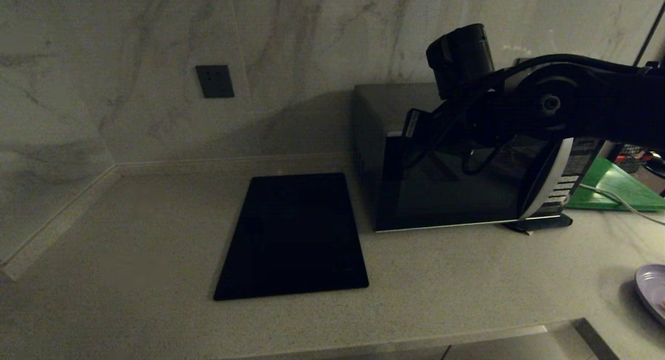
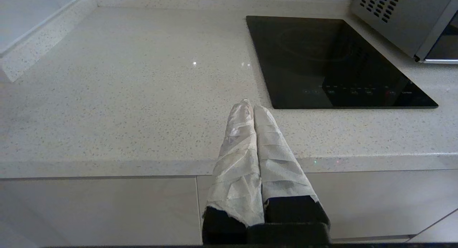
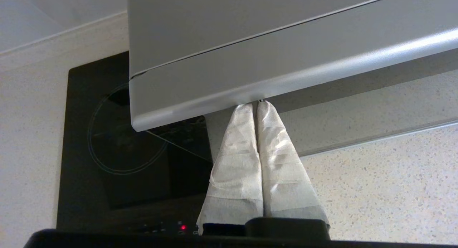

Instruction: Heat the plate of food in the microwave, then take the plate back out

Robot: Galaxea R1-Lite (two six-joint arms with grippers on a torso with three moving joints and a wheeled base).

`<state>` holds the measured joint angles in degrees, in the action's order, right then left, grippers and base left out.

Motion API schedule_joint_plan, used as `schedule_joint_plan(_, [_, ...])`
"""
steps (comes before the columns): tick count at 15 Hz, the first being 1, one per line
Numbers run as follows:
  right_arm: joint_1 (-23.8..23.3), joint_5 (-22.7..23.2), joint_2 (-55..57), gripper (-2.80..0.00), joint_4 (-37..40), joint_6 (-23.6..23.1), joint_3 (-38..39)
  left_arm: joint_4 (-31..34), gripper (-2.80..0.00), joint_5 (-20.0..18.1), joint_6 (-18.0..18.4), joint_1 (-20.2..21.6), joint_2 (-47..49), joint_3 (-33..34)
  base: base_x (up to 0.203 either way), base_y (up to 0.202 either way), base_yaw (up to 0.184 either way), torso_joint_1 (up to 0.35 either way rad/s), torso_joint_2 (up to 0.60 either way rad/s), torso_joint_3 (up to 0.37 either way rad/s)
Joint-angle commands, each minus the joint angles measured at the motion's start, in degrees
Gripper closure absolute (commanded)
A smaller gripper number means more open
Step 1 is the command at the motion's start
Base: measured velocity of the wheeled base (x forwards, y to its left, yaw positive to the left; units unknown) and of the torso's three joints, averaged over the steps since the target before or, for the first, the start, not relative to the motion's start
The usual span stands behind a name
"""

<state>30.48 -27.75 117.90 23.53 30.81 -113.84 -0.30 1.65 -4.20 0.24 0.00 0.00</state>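
Note:
The black-and-silver microwave (image 1: 447, 194) stands at the back right of the counter with its dark glass door shut. My right arm reaches across its front from the right. In the right wrist view my right gripper (image 3: 254, 105) is shut and empty, its taped fingertips touching the door face just under the silver top edge of the microwave (image 3: 250, 37). The lavender plate (image 1: 653, 290) lies on the counter at the far right, cut off by the frame; its food is out of view. My left gripper (image 2: 249, 105) is shut and empty, hovering over the counter's front edge.
A flat black induction cooktop (image 1: 293, 235) lies on the counter left of the microwave, close to my left gripper's tips. A green board (image 1: 618, 186) and a white cable (image 1: 618, 201) sit to the right of the microwave. A dark wall socket (image 1: 214, 81) is on the marble wall.

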Motion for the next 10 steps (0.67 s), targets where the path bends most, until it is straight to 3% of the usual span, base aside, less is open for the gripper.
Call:
schedule_joint_plan(1, [-0.06, -0.03, 0.14, 0.0, -0.13, 0.24, -0.05, -0.05, 0.0, 0.02, -0.02, 0.02, 0.09, 0.0, 0.0, 0.0, 0.0, 0.0, 0.0, 0.0])
schedule_joint_plan(6, [0.0, -0.03, -4.25, 0.0, 3.11, 0.56, 0.25, -0.05, 0.0, 0.02, 0.06, 0.02, 0.09, 0.0, 0.0, 0.0, 0.0, 0.0, 0.0, 0.0])
schedule_joint_plan(10, [-0.13, -0.1, -13.9, 0.0, 13.38, -0.23, 2.43, -0.05, 0.0, 0.02, -0.02, 0.02, 0.09, 0.0, 0.0, 0.0, 0.0, 0.0, 0.0, 0.0])
